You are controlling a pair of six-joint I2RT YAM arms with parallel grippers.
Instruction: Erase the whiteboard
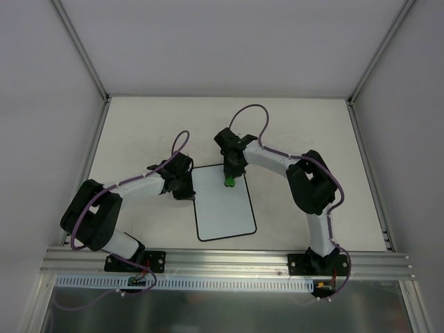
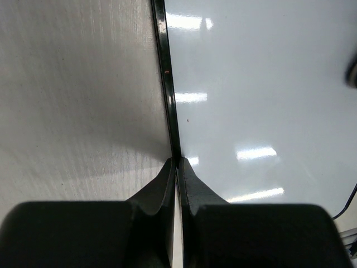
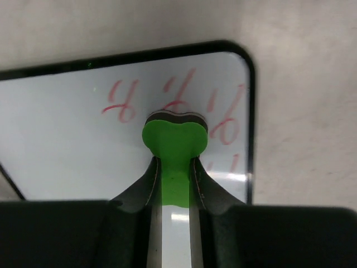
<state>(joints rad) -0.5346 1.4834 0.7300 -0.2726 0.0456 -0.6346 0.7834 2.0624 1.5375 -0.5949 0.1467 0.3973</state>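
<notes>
The board (image 1: 223,205) lies flat on the table (image 1: 298,121) between the two arms, with its short edges near and far.

The right gripper (image 3: 173,167) is clenched on a green eraser (image 3: 173,138). The eraser is held at the board's far right corner, with its dark end towards the surface. Contact seems likely, but it cannot be confirmed from this angle. Red scribbles (image 3: 120,101) are seen around the eraser: one lies to its left and others to its right, just beside the black border (image 3: 250,111). The middle scribble is partly hidden behind the eraser, and a lower mark is cut off by the right finger. The marks are too loose to be read. In the top view they are covered by the gripper and cannot be made out, and the remaining surface appears white.

The left gripper (image 2: 177,166) is drawn together, with only a thin slit left between its fingers (image 2: 162,184). Its tips are set at the board's left edge, about midway along it. The border runs straight into the slit and is lost behind the tips, so it cannot be told whether the edge is pinched or merely pressed. Beyond the tips, only light reflections and two tiny reddish specks by the border are shown. A dark blurred shape (image 2: 352,72) is cut off at the right edge of that view and cannot be identified.
</notes>
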